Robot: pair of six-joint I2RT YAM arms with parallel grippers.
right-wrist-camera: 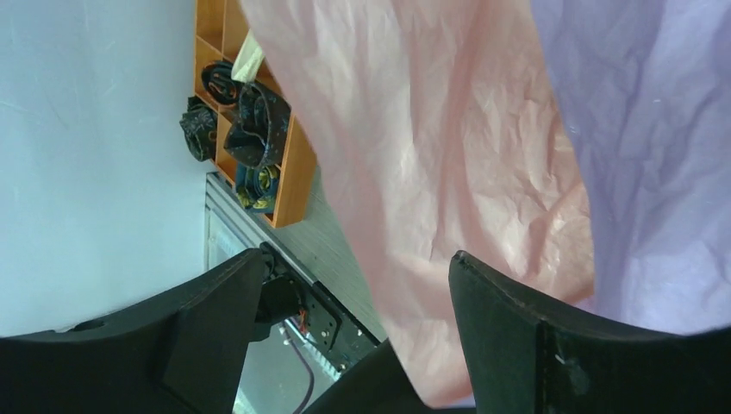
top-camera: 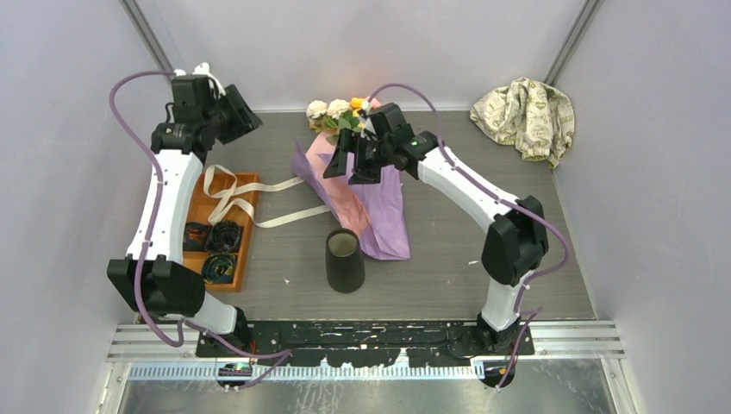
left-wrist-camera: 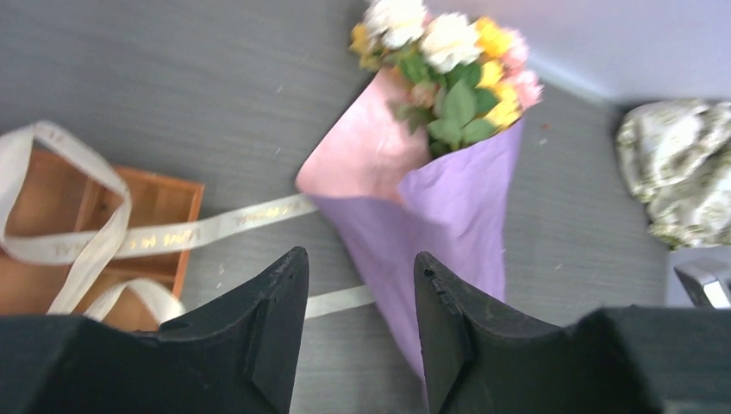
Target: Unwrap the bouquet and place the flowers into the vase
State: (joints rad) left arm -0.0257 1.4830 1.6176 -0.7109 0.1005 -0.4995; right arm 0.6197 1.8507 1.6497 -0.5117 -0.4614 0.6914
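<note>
Bouquet lies with purple, pink-lined paper spread loose; left hand and right hand both gape empty.

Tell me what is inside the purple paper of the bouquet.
Yellow, pink and cream blooms and green leaves stick out of the paper at its far end, against its pink lining. The stems are covered by the paper, so they cannot be seen.
</note>
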